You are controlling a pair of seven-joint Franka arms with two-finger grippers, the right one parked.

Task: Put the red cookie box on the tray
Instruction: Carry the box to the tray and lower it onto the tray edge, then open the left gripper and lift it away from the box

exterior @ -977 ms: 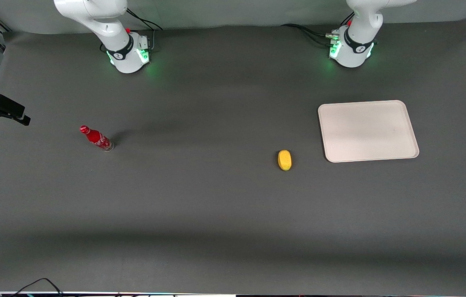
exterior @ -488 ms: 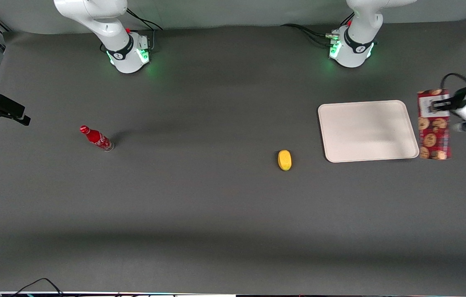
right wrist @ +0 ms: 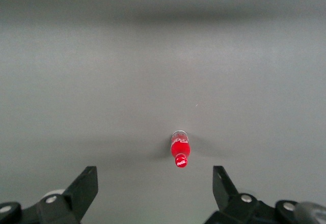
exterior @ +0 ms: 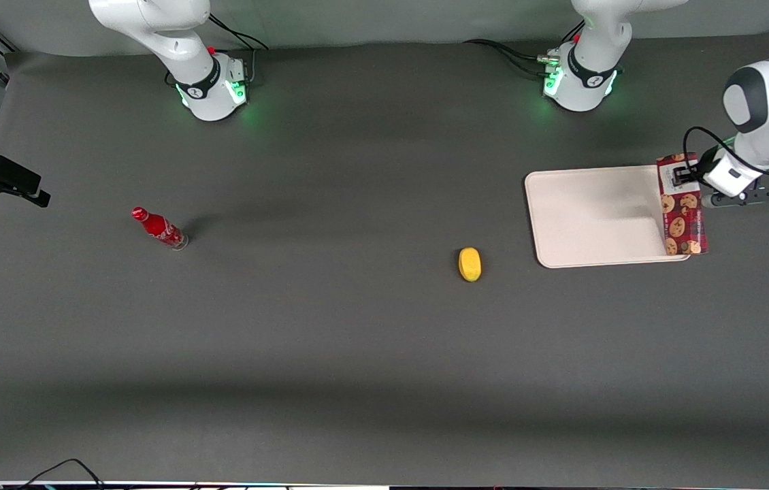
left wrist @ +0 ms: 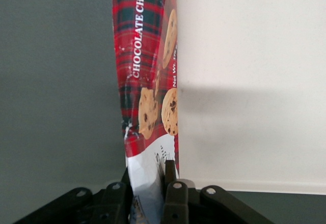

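Note:
The red cookie box (exterior: 681,209) hangs in my left gripper (exterior: 682,175), which is shut on its white label end. The box is held above the tray's (exterior: 595,214) edge toward the working arm's end of the table, its long side running toward the front camera. In the left wrist view the fingers (left wrist: 173,183) clamp the box's white end (left wrist: 147,132), with the cream tray (left wrist: 249,81) beside it and bare mat on its other side. My gripper (left wrist: 151,186) holds it in the air.
A yellow lemon-like object (exterior: 469,264) lies on the mat a little nearer the front camera than the tray, beside its corner. A small red bottle (exterior: 158,228) stands toward the parked arm's end of the table; it also shows in the right wrist view (right wrist: 180,152).
My left gripper has carried the cookie box in from the table's edge toward the tray; the box now overlaps the tray's edge. Lemon and bottle have not moved.

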